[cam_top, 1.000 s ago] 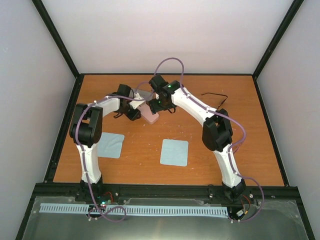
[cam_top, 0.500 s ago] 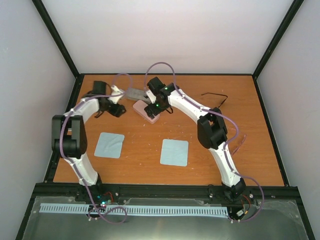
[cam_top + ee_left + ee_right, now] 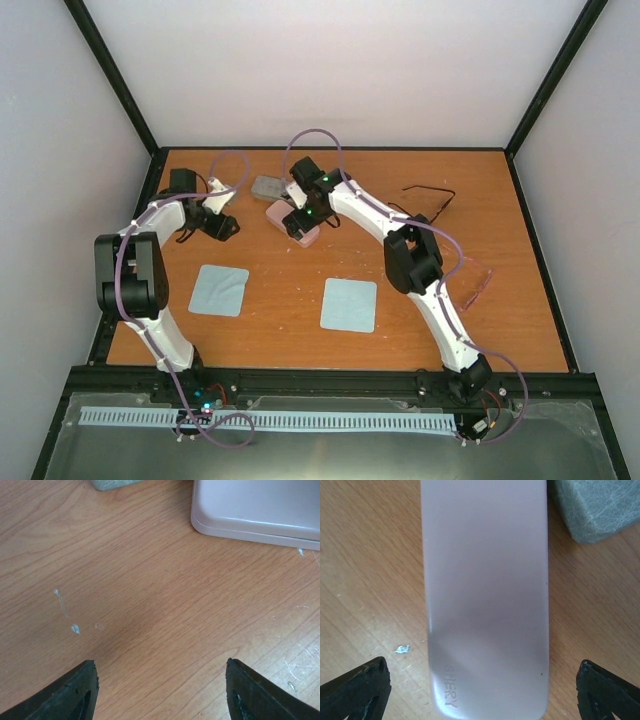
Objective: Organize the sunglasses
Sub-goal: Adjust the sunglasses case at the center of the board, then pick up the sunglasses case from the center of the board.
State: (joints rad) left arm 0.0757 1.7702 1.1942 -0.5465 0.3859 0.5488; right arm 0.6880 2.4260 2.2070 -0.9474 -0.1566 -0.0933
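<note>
Sunglasses (image 3: 428, 190) lay nr far-right corner, long axis approx along far edge, well right of both grippers. R gripper (image 3: 480, 690), fingers wide apart, hung over pink case (image 3: 485, 580); prob. the nearer arm. L gripper (image 3: 160, 690), fingers also apart, nr far-left corner.

Orange-brown wood-grain table (image 3: 300, 275) flecked with white scuffs, smooth pale-pink oblong case (image 3: 485, 590), mottled grey felt-textured oblong case (image 3: 268, 187) just beyond the pink case, plain light-blue square cloth (image 3: 219, 290) nearer-left of it, matching light-blue square cloth (image 3: 349, 304) nearer-right, thin black-framed sunglasses (image 3: 428, 187) to its right.
</note>
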